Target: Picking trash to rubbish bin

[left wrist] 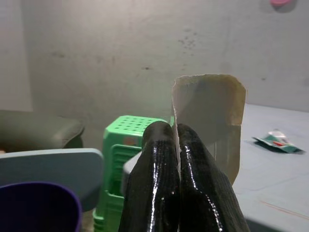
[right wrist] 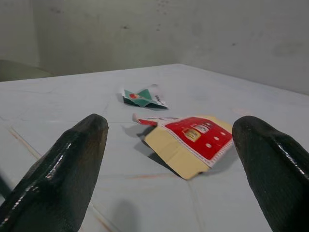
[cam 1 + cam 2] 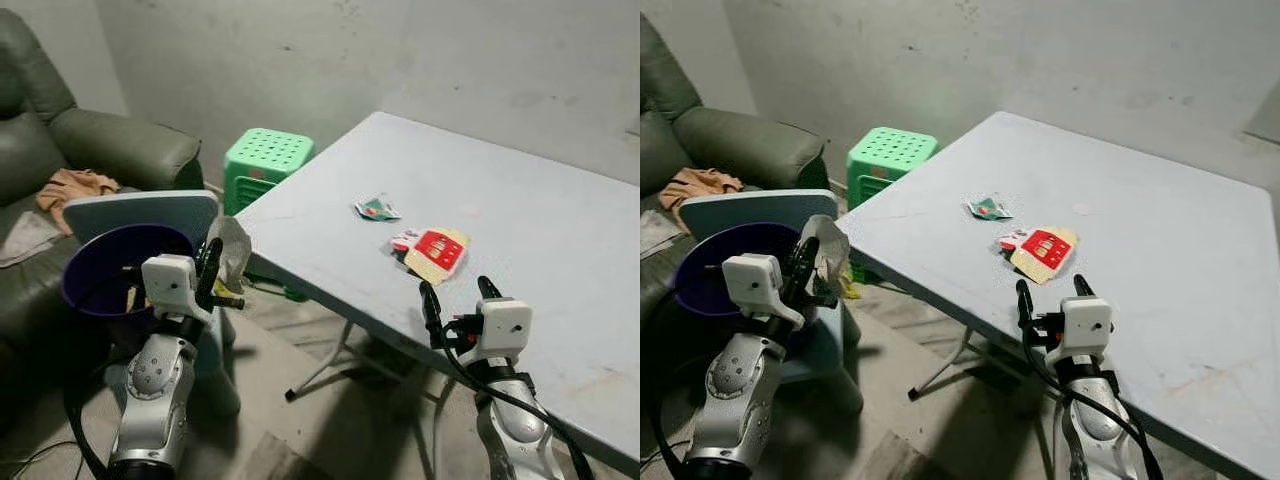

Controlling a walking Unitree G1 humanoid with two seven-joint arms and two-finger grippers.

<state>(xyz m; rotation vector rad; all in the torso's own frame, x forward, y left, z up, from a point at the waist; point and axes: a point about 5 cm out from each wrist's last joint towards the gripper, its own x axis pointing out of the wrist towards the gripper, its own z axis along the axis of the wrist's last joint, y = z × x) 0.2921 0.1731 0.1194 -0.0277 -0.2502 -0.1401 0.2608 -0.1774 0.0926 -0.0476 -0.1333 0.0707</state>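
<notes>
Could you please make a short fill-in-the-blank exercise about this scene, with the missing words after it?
1. The left gripper is shut on a piece of ____.
2. The red packet lies on the ____.
3. The stool beside the table is ____ in colour.
4. The right gripper faces the red packet with its fingers ____.

Missing words: paper; table; green; open

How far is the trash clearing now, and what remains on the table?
In hand: the left hand is shut on a pale wrapper, held beside the purple bin, not yet dropped. Left: the red and yellow packet and the green wrapper lie on the table. The open right hand points at the packet. The bin has something yellowish in it.
</notes>
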